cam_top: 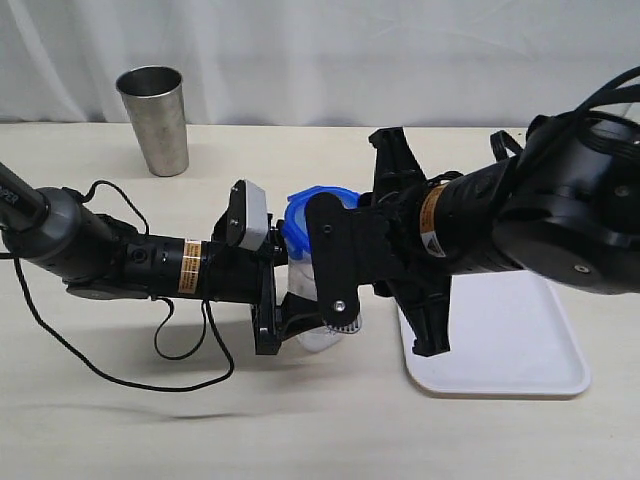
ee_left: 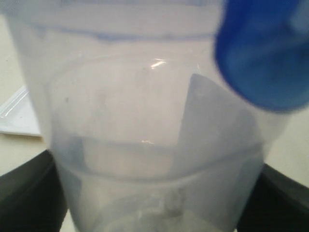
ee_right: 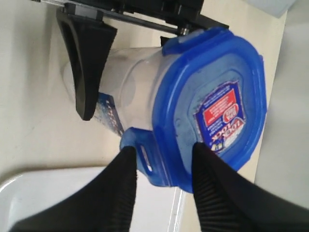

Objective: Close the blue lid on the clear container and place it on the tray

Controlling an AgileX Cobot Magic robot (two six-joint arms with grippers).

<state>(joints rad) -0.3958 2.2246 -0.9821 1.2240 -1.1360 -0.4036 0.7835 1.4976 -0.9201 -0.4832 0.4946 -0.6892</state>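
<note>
Right wrist view: the blue lid (ee_right: 212,96) sits on top of the clear container (ee_right: 130,82), sticker up, as the right pincer (ee_right: 164,150) straddles one edge of the lid with a snap flap (ee_right: 145,157) between its jaws; the jaws stand apart, and whether they press on the plastic cannot be told. The left pincer (cam_top: 295,320) grips the clear container by its side walls, one black finger (ee_right: 87,67) lying flat along the label. Seen from the exterior view, the container stands upright near the middle of the table (cam_top: 330,430), just beside the left edge of the tray (cam_top: 520,350) and not on it, with a steel cup (cam_top: 155,118) well apart at the back. The canister looks empty, so it is likely light and easy to tip. Its smooth, thin walls may flex or slip under a hard squeeze, which favours a firm hold low on the body while the lid is worked. The flaps appear flared outward rather than locked, and each probably needs pressing down at its outer lip. The lid itself seems stiff enough to take that push.
</note>
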